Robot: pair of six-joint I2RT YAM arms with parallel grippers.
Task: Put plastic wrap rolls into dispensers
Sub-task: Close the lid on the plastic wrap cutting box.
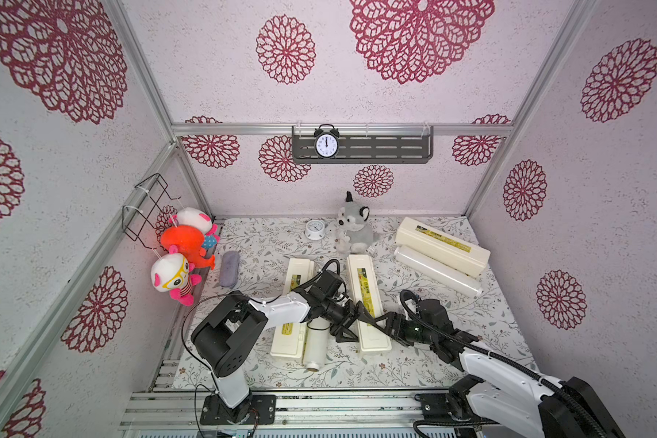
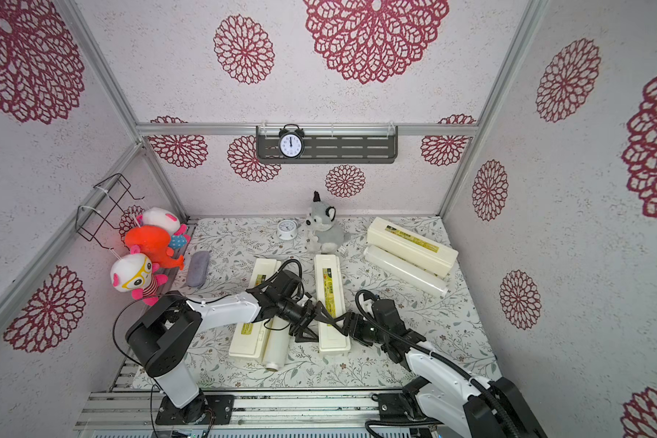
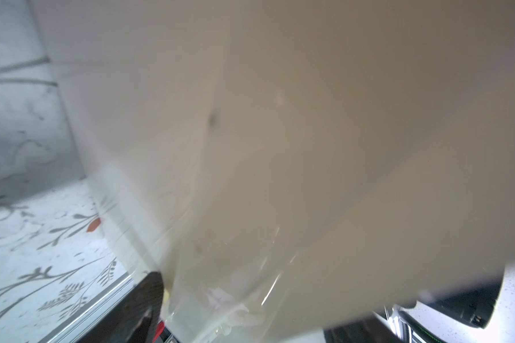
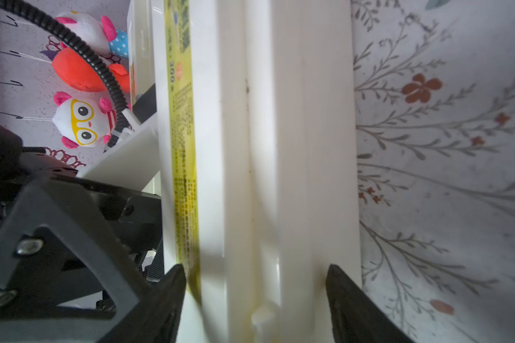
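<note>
Two plastic wrap rolls lay out on the bench (image 1: 471, 322). The near roll (image 1: 315, 345) lay lengthwise, touching the right flank of the left dispenser (image 1: 298, 273). The far roll (image 1: 437, 271) lay slantwise along the front of the far dispenser (image 1: 442, 242) at the back right. The middle dispenser (image 1: 363, 280) lay parallel to the left one and a little apart from it. All three boxes showed their yellow-green labels on top in both top views, with lids down as far as could be told.

The right pincer (image 4: 256, 276) stood spread wide across the near part of the middle dispenser, one tip by each long edge. Whether the tips pressed the box could not be told.

The left pincer (image 1: 353, 324) reached in from the other side, its jaws spread, just beside the same box and above the near roll. It held nothing that could be seen. Its wrist view was a cream blur.

Further out, a grey pouch (image 1: 228, 269) lay at the left edge of the bench. A plush wolf (image 1: 351, 231) and a small white clock (image 1: 315, 229) sat at the back. Plush toys (image 1: 183, 261) hung on the left wall, and a black alarm clock (image 1: 326, 144) stood on the wall shelf (image 1: 395, 149)
</note>
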